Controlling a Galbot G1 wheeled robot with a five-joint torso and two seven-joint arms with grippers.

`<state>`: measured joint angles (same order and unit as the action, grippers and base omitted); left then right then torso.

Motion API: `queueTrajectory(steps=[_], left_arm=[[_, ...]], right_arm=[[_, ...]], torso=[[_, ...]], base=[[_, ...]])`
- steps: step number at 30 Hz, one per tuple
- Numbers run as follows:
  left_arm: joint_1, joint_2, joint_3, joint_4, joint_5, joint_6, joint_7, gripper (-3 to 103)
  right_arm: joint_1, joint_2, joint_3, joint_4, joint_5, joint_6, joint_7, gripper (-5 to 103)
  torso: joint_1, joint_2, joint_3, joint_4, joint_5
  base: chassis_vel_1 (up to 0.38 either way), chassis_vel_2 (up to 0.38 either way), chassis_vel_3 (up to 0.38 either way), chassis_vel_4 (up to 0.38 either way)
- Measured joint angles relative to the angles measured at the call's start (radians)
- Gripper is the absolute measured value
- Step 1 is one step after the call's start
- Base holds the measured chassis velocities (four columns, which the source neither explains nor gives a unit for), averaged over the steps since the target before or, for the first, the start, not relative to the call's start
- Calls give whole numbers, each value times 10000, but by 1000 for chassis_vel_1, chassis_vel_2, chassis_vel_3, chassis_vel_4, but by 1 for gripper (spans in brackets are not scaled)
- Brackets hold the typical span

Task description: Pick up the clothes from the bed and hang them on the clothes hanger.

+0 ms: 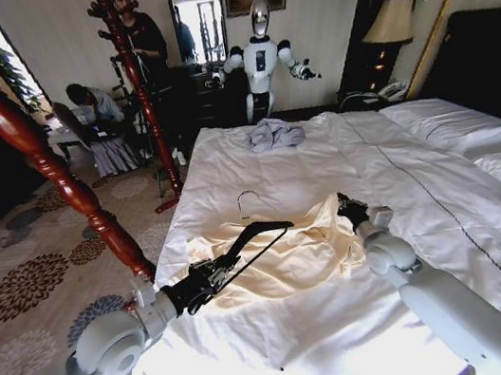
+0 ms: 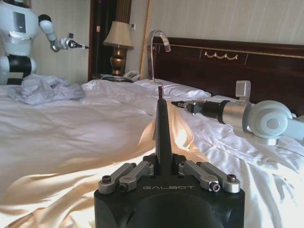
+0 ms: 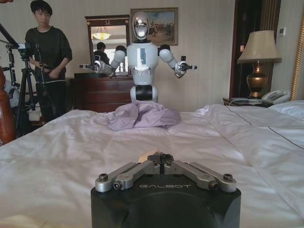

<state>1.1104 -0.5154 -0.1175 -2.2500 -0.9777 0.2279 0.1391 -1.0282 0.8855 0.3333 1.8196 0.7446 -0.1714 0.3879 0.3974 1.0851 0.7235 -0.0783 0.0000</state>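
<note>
Head view: left gripper (image 1: 215, 272) clamps black hanger (image 1: 257, 235) over sweatshirt (image 1: 282, 259); right gripper (image 3: 161, 156) pinches sweatshirt edge; grey garment (image 3: 142, 115) beyond on bed (image 1: 410, 219)

Bed (image 1: 447, 212): white woven sheets, matt, softly creased, crossed by a thin dark stitched line. Clothes (image 1: 286, 254): pale cream soft fabric, matt, rumpled, lying near the bed's front edge. Clothes hanger (image 1: 258, 232): slim black body with a slight sheen; silver wire hook, glossy metal. Grey garment (image 1: 275, 132) near the far edge: thin crumpled cloth. Coat stand (image 1: 31, 138): turned reddish-brown wood, polished and glossy.
</note>
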Motion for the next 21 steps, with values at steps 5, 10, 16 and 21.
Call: queueTrajectory(steps=[5,10,16,21], left_arm=[[-1323,-612,1466,709,31,-26,12,16],[-2469,-1196,2701,1537,67,-40,-48,16],[-3253,-1543,3700,2066,320,-50,-42,16],[-3892,-1867,4343,2495,301,-72,-108,16]], right_arm=[[-11,-30,131,91,2,-14,10,0],[-133,-261,384,447,154,-43,12,0],[-231,-523,587,756,455,-73,15,0],[-420,-722,830,1223,766,-122,60,0]], torso=[[0,-1,0,3,0],[0,0,0,3,2],[0,0,0,4,1],[0,-1,0,5,3]], base=[[0,0,0,0],[0,0,0,0],[0,0,0,0],[0,0,0,0]])
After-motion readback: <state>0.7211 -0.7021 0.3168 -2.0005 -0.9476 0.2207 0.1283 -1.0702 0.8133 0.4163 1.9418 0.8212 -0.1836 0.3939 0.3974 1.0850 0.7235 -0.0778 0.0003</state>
